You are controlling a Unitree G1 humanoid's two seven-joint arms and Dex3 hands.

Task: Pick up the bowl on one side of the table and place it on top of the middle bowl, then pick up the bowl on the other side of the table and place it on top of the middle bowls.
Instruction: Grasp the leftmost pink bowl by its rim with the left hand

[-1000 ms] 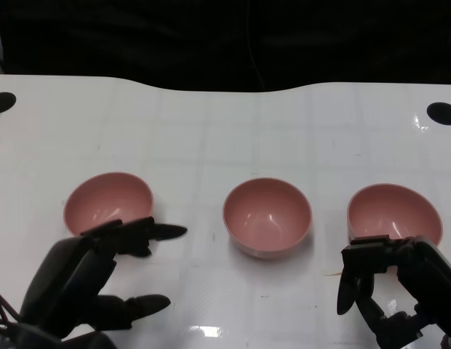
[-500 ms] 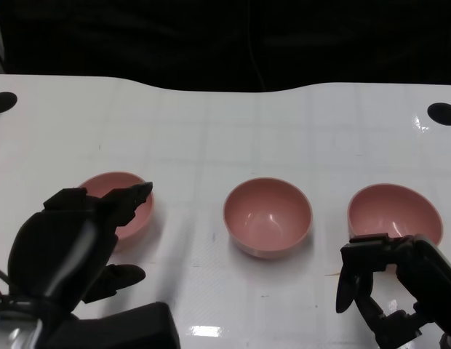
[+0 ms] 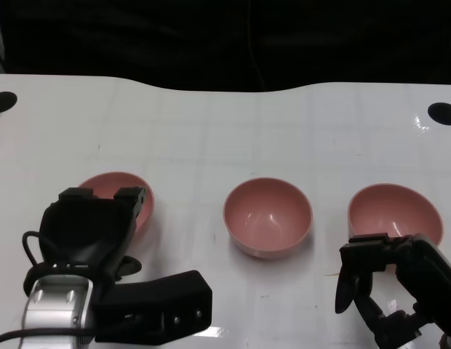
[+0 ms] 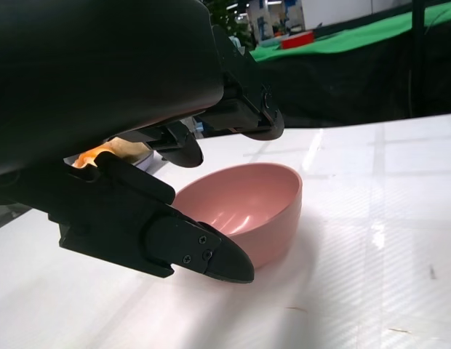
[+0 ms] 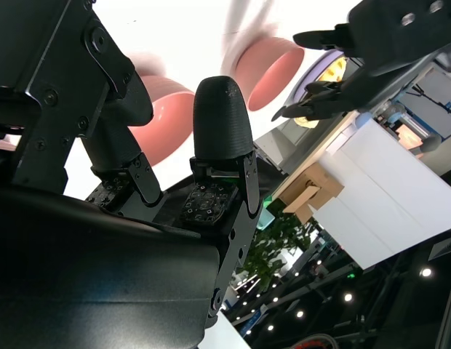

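Observation:
Three pink bowls stand in a row on the white table (image 3: 211,131). My left hand (image 3: 91,225) hangs over the near rim of the left bowl (image 3: 113,185) and hides its front half. In the left wrist view that bowl (image 4: 247,207) sits upright just beyond the spread fingers (image 4: 244,120), and nothing is gripped. The middle bowl (image 3: 268,217) stands free. My right hand (image 3: 389,287) hovers at the near side of the right bowl (image 3: 393,209), fingers closed and empty. The right wrist view shows its fingers (image 5: 222,123) short of that bowl (image 5: 164,120).
Black round marks sit at the far left (image 3: 1,102) and far right (image 3: 442,113) of the table. The far edge of the table curves along a dark backdrop. Bare white surface lies between the bowls and behind them.
My left hand has moved forward and turned over the left bowl's near rim, and its silver forearm has come into view. The right hand and all three bowls have stayed put.

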